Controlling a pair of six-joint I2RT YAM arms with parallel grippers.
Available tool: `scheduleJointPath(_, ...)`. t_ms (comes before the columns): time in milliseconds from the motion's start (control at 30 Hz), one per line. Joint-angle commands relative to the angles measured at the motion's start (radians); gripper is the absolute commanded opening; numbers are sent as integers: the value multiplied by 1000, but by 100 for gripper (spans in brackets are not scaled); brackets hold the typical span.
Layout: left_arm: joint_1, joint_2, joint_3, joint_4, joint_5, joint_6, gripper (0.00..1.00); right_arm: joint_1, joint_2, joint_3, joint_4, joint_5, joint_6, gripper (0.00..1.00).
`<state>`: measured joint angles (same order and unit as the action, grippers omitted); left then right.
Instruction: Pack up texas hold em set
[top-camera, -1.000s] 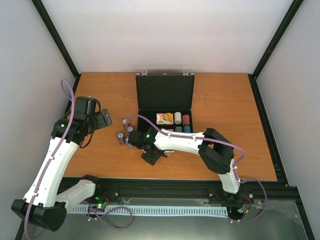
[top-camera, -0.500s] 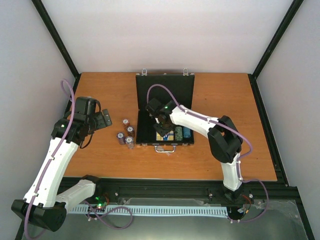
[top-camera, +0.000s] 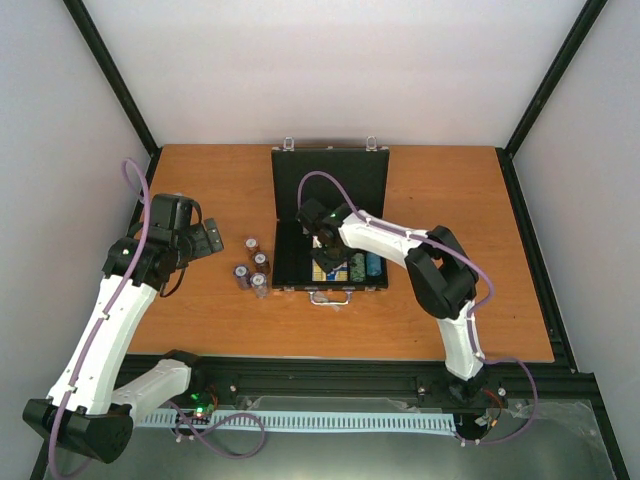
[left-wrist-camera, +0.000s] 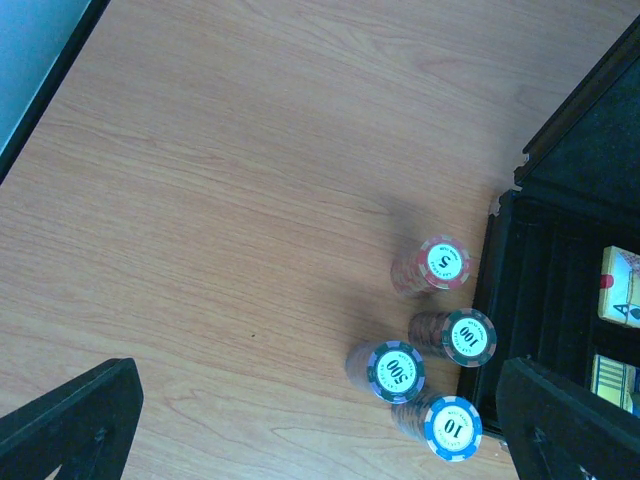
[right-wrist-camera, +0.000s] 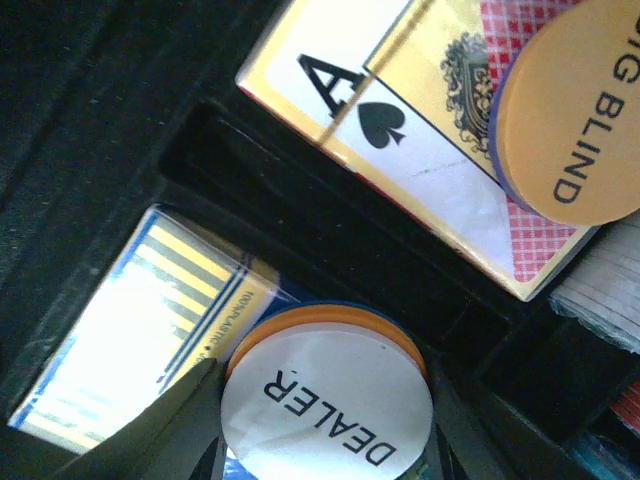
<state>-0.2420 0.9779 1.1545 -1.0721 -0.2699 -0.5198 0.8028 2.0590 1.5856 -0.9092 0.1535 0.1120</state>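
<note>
Okay, top view: the black case (top-camera: 330, 185) is lying open on the table (top-camera: 450, 220), lid swung to the far side, silver handle facing the arms. The right gripper (top-camera: 326, 262) is reaching down into the tray's middle part. Four chip stacks (top-camera: 260, 262) are standing on the wood just left of the case. The left gripper (top-camera: 207, 238) is hanging left of them, holding nothing.

Left wrist view: the fingers (left-wrist-camera: 70, 425) are standing wide apart with table and chip stacks in view between them. The stacks are clustering beside the case edge - red 5 (left-wrist-camera: 443, 263), green 100 (left-wrist-camera: 467, 337), purple 500 (left-wrist-camera: 396, 371), blue 10 (left-wrist-camera: 451, 428).

Right wrist view: the right gripper is pinching the DEALER disc (right-wrist-camera: 327, 400), fingers pressing on both sides. It is over the end of the striped deck (right-wrist-camera: 130, 340) - whether it is touching the tray, I cannot tell. The BIG BLIND disc (right-wrist-camera: 565, 110) is lying on the ace-of-spades deck (right-wrist-camera: 400, 130) in the next compartment.
</note>
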Motion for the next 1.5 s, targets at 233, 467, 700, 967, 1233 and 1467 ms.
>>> scheduleJointPath(233, 3, 4, -7, 9, -20, 11, 100, -22, 12, -82, 45, -29, 6, 29)
scheduleJointPath(467, 3, 4, -4, 8, -25, 12, 100, -22, -8, -101, 38, -43, 30, 30)
scheduleJointPath(700, 3, 7, -4, 14, -16, 10, 100, -22, -48, -119, 36, -44, 55, 30)
scheduleJointPath(967, 3, 8, -3, 15, -16, 13, 100, -20, -50, -116, 30, -62, 58, 30)
scheduleJointPath(1233, 3, 11, -4, 17, -17, 13, 100, -6, -52, -129, 35, -84, 74, 30)
scheduleJointPath(1467, 3, 12, -12, 20, -17, 12, 100, 15, -50, -142, 41, -91, 90, 30)
